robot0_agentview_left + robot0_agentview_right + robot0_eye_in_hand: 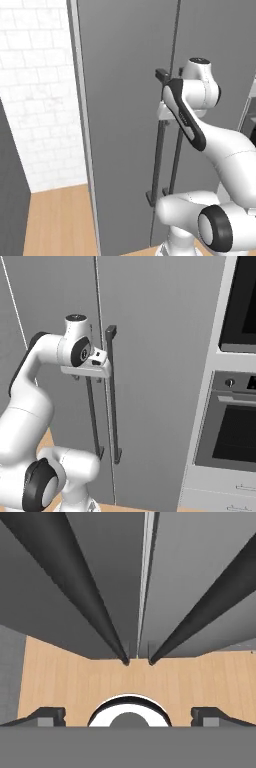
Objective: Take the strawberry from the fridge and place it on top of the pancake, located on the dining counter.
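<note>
Jaws stood wide on your gripper (128,717) at the shut fridge (125,100); it could have slipped between both handles (111,391)

You are facing the fridge (125,100), a tall matte grey cabinet with both doors shut, meeting at a thin centre seam. Its two long dark vertical bar handles (113,396) stand side by side at that seam, running down toward the wooden floor.
</note>
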Robot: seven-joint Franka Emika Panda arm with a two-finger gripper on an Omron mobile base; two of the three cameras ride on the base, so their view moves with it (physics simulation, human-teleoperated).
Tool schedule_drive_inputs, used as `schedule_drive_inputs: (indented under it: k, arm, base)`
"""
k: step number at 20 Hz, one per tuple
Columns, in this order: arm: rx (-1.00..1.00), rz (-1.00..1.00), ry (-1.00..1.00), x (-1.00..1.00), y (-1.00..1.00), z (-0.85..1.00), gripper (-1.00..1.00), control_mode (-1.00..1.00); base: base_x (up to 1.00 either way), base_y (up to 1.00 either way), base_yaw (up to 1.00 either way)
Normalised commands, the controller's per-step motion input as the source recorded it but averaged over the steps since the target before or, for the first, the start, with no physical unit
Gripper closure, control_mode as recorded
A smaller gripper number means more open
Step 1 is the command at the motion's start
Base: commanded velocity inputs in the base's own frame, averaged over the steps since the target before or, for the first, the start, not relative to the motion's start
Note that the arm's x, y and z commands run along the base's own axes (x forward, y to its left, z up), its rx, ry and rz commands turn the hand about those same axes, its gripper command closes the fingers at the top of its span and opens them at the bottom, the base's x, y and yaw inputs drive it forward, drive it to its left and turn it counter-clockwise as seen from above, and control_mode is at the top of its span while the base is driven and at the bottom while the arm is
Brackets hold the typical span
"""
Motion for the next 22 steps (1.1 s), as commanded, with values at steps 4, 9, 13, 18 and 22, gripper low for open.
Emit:
schedule_drive_inputs:
  k: [4, 9, 13, 18, 22]
  arm:
    - [0.00, 0.00, 0.00, 0.00, 0.00, 0.00, -1.00, 1.00]
    - [0.00, 0.00, 0.00, 0.00, 0.00, 0.00, -1.00, 1.00]
    - [0.00, 0.00, 0.00, 0.00, 0.00, 0.00, -1.00, 1.00]
    - [0.00, 0.00, 0.00, 0.00, 0.00, 0.00, -1.00, 1.00]
    - [0.00, 0.00, 0.00, 0.00, 0.00, 0.00, -1.00, 1.00]
  base:
    - [0.00, 0.18, 0.00]
    - [0.00, -0.47, 0.00]
    - [0.00, -0.37, 0.00]
    - [-0.02, 0.03, 0.00]
    - [-0.37, 0.00, 0.00]
